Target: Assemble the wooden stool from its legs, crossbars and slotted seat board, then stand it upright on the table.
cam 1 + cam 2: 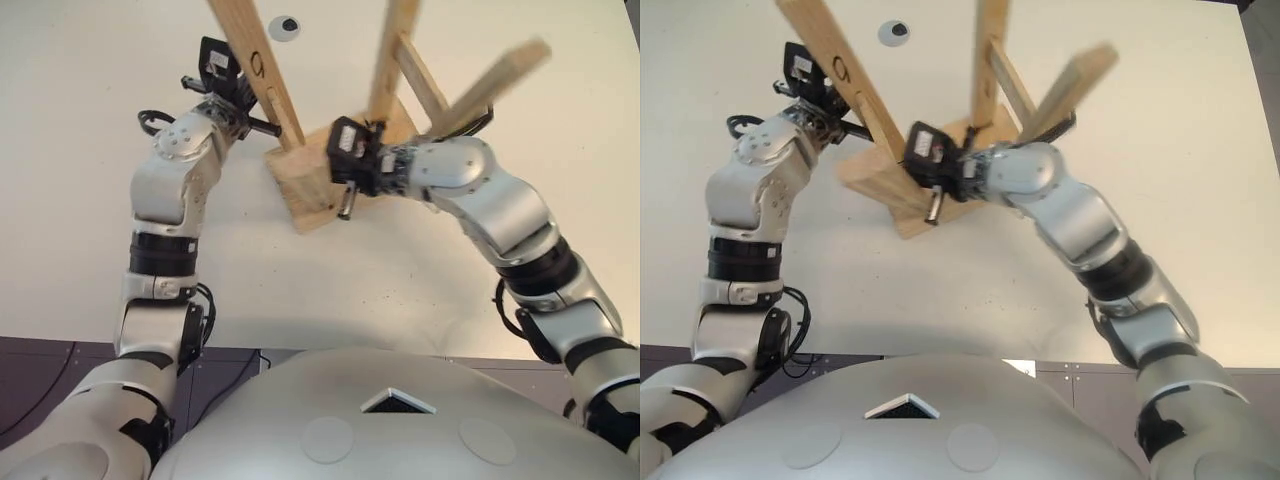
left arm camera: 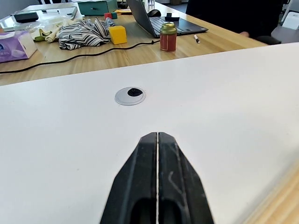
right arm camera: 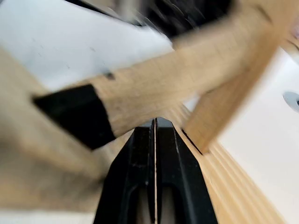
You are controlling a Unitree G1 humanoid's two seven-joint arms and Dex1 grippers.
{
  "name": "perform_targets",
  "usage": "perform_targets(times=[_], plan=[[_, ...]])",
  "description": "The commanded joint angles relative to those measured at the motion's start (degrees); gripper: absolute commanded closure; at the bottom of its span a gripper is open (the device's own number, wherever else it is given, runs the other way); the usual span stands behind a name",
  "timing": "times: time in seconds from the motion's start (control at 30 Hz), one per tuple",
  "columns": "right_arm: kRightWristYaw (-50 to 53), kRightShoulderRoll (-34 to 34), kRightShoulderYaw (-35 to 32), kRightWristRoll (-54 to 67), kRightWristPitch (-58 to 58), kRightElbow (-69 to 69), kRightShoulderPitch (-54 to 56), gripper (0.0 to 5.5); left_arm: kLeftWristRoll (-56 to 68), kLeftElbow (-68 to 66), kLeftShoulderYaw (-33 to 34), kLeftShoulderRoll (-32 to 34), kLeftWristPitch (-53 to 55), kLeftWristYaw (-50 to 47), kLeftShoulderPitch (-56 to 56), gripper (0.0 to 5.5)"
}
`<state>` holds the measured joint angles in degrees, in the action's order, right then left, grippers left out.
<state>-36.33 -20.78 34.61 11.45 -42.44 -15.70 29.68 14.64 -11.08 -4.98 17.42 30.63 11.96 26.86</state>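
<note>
Upper left: left gripper [image 1: 268, 126], jaws together and empty, sits against one leg [image 1: 250, 45]. Centre: the stool [image 1: 310, 185] stands inverted on the table [image 1: 500, 240], legs up. Right gripper [image 1: 346, 208], jaws together and empty, is at the seat's edge. Risk: nothing is clamped, so a push could slide or topple the stool, or loosen a joint.

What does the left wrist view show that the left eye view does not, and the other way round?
The left wrist view adds a wooden desk behind, carrying a laptop, a can, a yellow block and a striped cloth. The left eye view adds the stool, its seat board low and its legs rising, with the right gripper at the board. Both share the white table, its round cable port and the shut left gripper.
</note>
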Motion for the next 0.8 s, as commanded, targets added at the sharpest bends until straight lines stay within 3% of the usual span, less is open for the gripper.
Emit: perform_targets(times=[0.03,0.2,0.33,0.4,0.5,0.57,0.63,0.73,0.8], plan=[[-2.08,1.03,2.04,-0.55,-1.36,-1.54,1.4,5.47,-3.92,-10.26,-0.08,-1.73,-7.15,1.11,8.46,5.5],[-0.05,-3.24,-2.23,-2.18,-4.07,-10.83,-3.04,5.47,-0.5,-2.06,5.17,2.41,-6.64,7.74,-0.79,5.5],[2.14,-2.21,-8.75,0.21,-11.47,-18.32,-2.36,5.28,2.3,6.77,9.71,7.24,-4.42,12.43,-8.58,5.5],[4.08,1.51,-15.29,3.05,-16.85,-20.69,1.49,5.01,4.05,9.52,11.98,9.08,-3.48,14.47,-11.0,5.5],[7.94,6.09,-37.8,11.46,-24.7,-13.69,19.33,4.62,6.83,13.0,14.5,11.79,-2.69,19.0,-15.58,5.3],[8.3,-0.33,-50.32,15.04,-25.06,-1.31,32.7,4.31,8.45,15.8,14.07,13.39,-2.59,23.3,-19.42,5.01],[5.26,-11.31,-55.43,15.08,-19.84,13.29,42.07,3.96,9.62,19.48,12.27,14.81,-2.7,27.77,-23.63,4.69],[-5.22,-23.2,-50.27,9.74,-7.63,26.9,39.64,3.49,10.98,24.61,9.48,16.44,-1.97,32.44,-27.65,4.29],[-8.17,-26.58,-46.52,5.38,-0.6,36.32,35.38,3.19,10.71,26.97,7.94,17.3,-1.56,33.82,-28.74,4.03]])
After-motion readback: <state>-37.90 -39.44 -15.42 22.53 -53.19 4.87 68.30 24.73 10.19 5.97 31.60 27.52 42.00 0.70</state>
